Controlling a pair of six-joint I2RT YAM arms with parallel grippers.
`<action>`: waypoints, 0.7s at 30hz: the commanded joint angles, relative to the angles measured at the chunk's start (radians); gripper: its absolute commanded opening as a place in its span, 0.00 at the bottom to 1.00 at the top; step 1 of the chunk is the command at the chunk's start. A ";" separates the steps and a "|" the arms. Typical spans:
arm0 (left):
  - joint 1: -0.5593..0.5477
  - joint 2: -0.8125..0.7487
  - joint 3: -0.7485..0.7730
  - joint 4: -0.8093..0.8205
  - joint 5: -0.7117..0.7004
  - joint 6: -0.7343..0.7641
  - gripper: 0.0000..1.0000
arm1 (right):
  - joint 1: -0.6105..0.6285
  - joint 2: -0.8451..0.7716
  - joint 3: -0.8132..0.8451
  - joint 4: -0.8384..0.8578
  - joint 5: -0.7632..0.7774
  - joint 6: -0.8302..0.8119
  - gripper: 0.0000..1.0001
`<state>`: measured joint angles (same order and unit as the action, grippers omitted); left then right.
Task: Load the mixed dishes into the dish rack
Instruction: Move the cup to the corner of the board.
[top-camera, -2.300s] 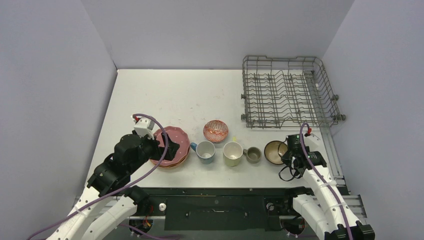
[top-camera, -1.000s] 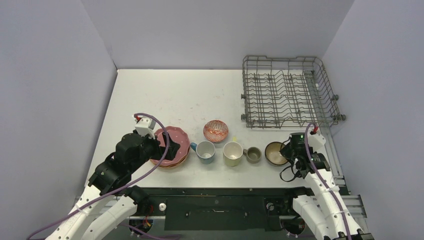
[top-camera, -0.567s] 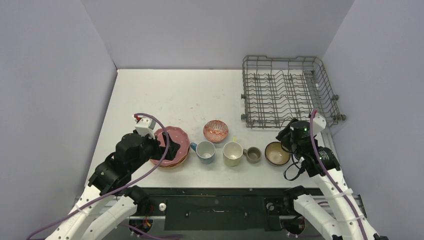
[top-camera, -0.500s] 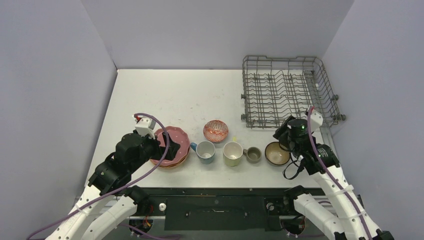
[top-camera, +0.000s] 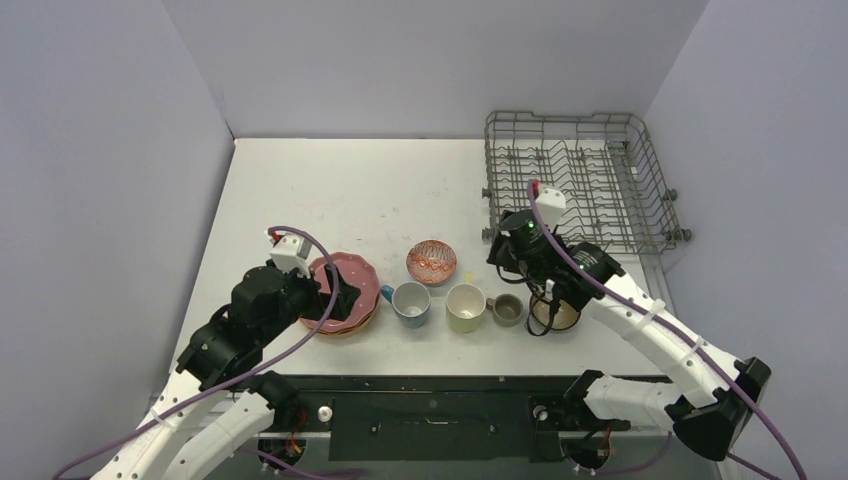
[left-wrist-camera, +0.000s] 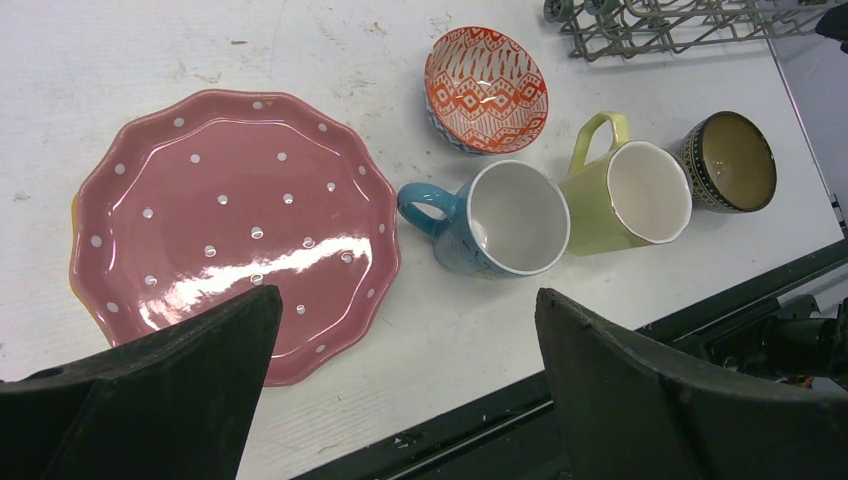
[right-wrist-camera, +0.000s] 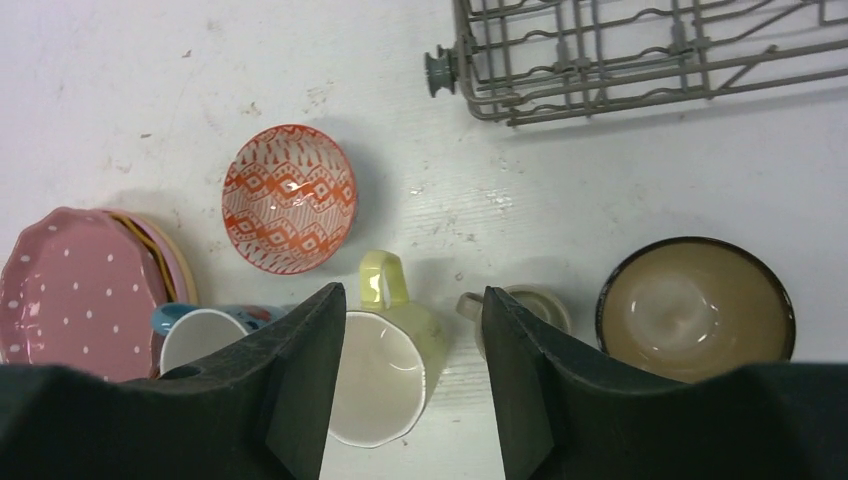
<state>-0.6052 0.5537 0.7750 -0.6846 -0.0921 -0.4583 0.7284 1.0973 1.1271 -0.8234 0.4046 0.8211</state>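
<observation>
Holds nothing in the right claw (right-wrist-camera: 412, 295): half spread, hanging straight over the yellow mug (right-wrist-camera: 385, 370), with the small olive mug (left-wrist-camera: 728, 160) under its right finger and the brown bowl (right-wrist-camera: 695, 310) further right. Hovers with the left claw (left-wrist-camera: 405, 300) wide open, empty, above the pink plate (left-wrist-camera: 230, 220). Leaves every dish on the table (left-wrist-camera: 300, 50); shows the rack (top-camera: 560, 114) ahead of the right claw, no dish in it.

Probably risks clipping the olive mug on the way down, given mugs packed almost touching. Could tip the yellow mug if pinched by one thin wall. May shove the blue mug (left-wrist-camera: 505, 220), just right of the left claw, while prying up the flat plate.
</observation>
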 joint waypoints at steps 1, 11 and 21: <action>0.007 -0.002 0.002 0.045 0.005 0.014 0.96 | 0.074 0.079 0.095 0.004 0.048 -0.042 0.48; 0.009 0.002 0.003 0.046 0.009 0.015 0.96 | 0.165 0.248 0.194 -0.063 0.039 -0.107 0.46; 0.008 0.007 0.001 0.049 0.017 0.015 0.96 | 0.174 0.252 0.070 -0.071 -0.006 -0.116 0.41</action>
<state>-0.6010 0.5545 0.7750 -0.6846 -0.0914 -0.4583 0.8940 1.3575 1.2392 -0.8795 0.4015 0.7177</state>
